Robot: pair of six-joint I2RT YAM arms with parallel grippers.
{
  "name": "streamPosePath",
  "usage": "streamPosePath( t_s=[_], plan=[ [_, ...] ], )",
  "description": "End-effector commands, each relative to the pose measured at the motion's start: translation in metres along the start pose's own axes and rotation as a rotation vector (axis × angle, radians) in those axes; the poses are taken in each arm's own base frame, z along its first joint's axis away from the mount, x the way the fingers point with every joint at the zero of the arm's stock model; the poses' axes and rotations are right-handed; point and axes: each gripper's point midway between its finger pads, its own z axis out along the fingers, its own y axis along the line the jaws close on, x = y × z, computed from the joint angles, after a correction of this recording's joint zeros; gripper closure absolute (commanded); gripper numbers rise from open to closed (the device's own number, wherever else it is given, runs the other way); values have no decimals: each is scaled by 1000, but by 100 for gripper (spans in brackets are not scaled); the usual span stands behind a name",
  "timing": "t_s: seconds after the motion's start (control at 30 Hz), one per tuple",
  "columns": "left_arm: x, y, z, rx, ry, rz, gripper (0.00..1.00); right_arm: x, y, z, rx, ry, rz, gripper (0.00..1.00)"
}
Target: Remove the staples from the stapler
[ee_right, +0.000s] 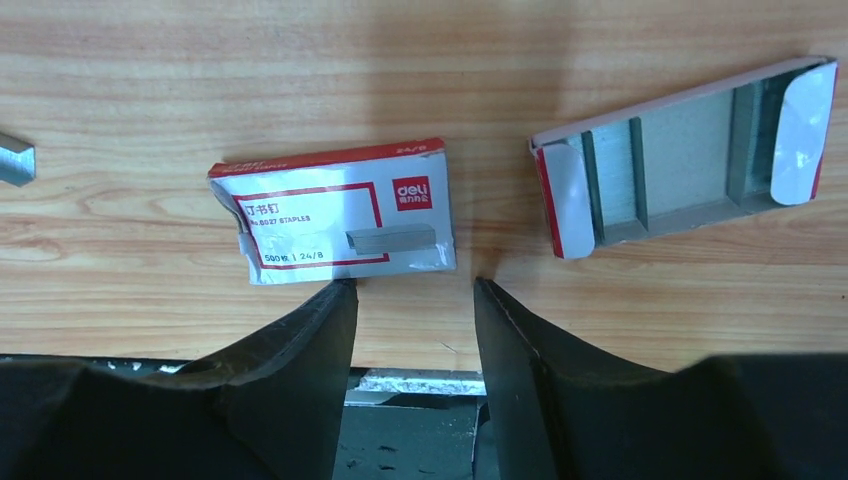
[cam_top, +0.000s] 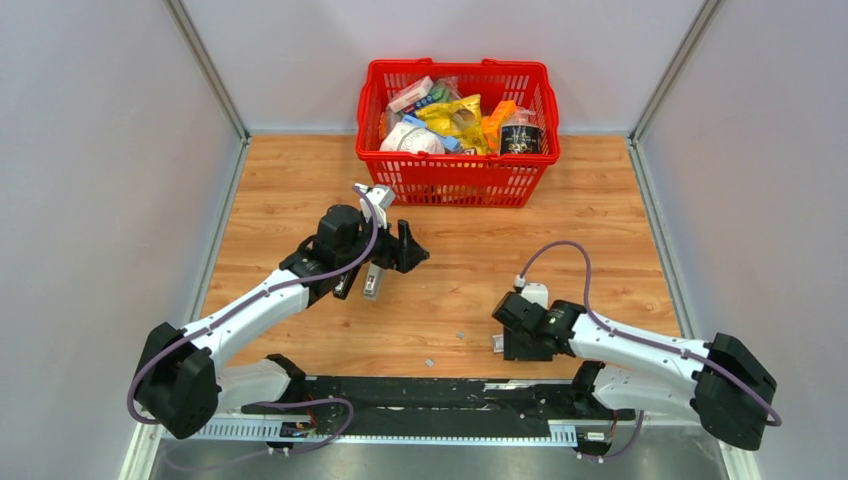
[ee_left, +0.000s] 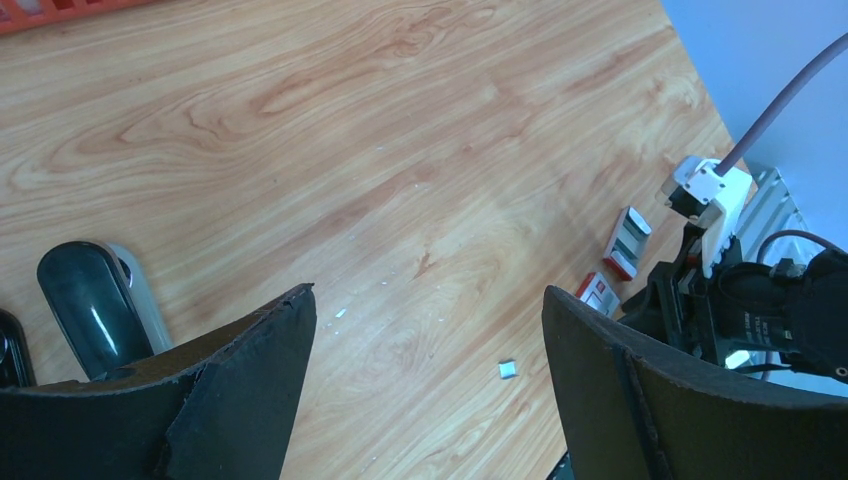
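Left gripper (ee_left: 428, 300) hung wide open and empty just beside the stapler (ee_left: 92, 305). Right gripper (ee_right: 413, 290) stood half open, holding nothing, near the labelled box (ee_right: 335, 212) and its tray (ee_right: 680, 150). Loose staples (ee_left: 508, 370) lay on the table (ee_left: 400, 120) between the arms.

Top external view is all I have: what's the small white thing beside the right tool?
Observer: A white-and-red staple box, printed "deli", lying flat just beyond the right tool.
Operator: Gripped?
Observer: No; the jaws stand apart with only wood between them, short of the box.
Operator: Anything beside it?
Observer: Its open tray, with what look like grey staples along both ends.
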Motion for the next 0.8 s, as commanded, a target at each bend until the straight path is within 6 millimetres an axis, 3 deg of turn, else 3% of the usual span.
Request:
streamPosePath(
  t_s=[0.0, 0.37, 0.77],
  plan=[
    [-9, -6, 0, 28, -20, 38, 10, -22, 18, 2, -21, -71, -28, 47],
    [-9, -4, -4, 12, -21, 55, 10, -39, 43, 18, -26, -77, -138, 44],
    [-7, -2, -9, -2, -6, 61, 10, -78, 85, 40, -28, -113, -162, 45]
  ],
)
